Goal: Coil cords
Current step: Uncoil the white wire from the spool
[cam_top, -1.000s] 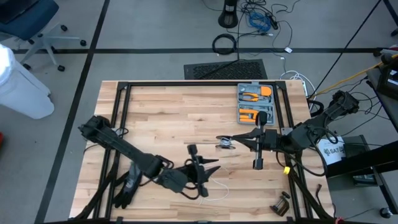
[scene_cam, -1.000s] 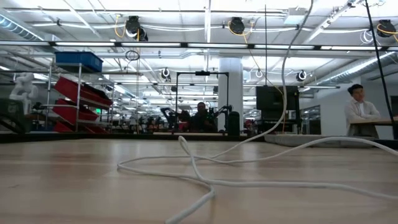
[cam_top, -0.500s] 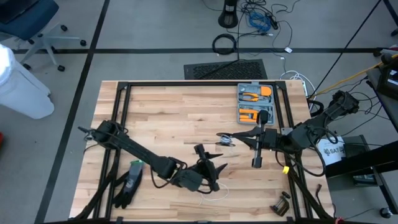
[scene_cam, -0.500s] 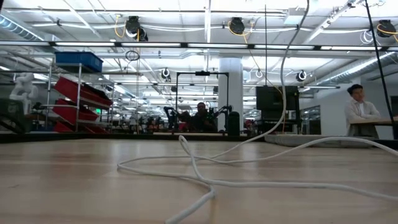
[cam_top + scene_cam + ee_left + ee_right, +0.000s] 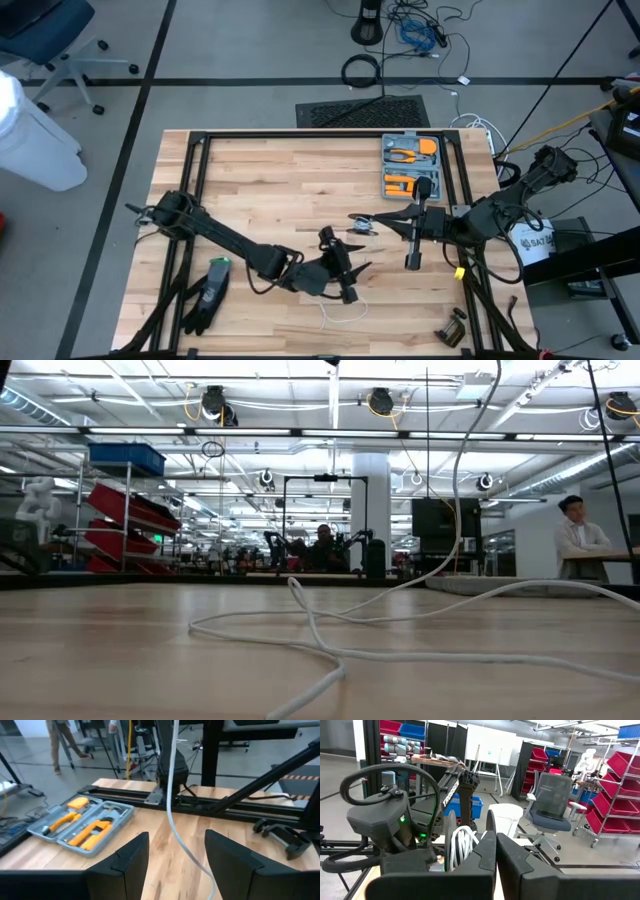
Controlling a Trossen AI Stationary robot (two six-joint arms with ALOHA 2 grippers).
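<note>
A thin white cord lies in loose loops on the table (image 5: 330,650) near the front edge (image 5: 345,310), and one strand rises off the table (image 5: 458,510). Its wound part is a small bundle (image 5: 362,229) at my right gripper (image 5: 362,221), which reaches in from the table's right and is shut on it. My left gripper (image 5: 343,255) is open just near and left of the bundle. In the left wrist view the rising strand (image 5: 172,805) runs between its spread fingers (image 5: 175,842), apart from both. My right gripper pinches the rim of one black disc of the cord's spool between its two shut fingers (image 5: 487,852). The fingers come in level from the table's right side. The bundle is held above the table, and the free cord hangs from it down to the tabletop.
An open grey case of orange tools (image 5: 411,166) lies at the far right behind the right gripper. A black glove (image 5: 205,295) lies near the front left, a small black clamp (image 5: 452,328) at the front right. Black frame rails (image 5: 300,136) border the table.
My left gripper, open throughout, has moved toward the table's right edge and closer to the right gripper and its bundle. The right gripper and the cord on the table have kept still.
</note>
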